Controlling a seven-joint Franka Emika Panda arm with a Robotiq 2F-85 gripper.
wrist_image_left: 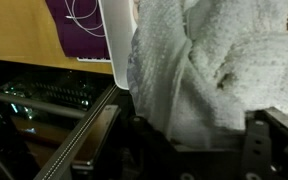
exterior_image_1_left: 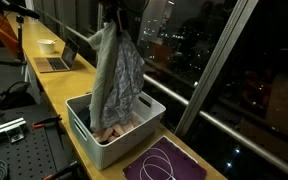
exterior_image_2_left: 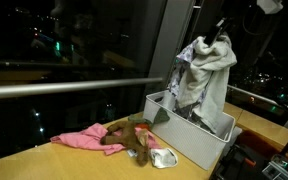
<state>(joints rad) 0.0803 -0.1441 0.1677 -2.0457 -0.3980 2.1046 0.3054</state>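
A grey-white towel hangs down from my gripper, which is shut on its top. Its lower end drops into the white bin on the yellow counter. In an exterior view the same towel hangs bunched over the bin, with the gripper above it. Close up in the wrist view, the towel fills most of the picture. It runs between the dark fingers at the bottom.
Other cloths lie in the bin. A purple mat with a white cable lies beside it. A pink cloth and a brown soft toy lie on the counter. A laptop and a window rail stand behind.
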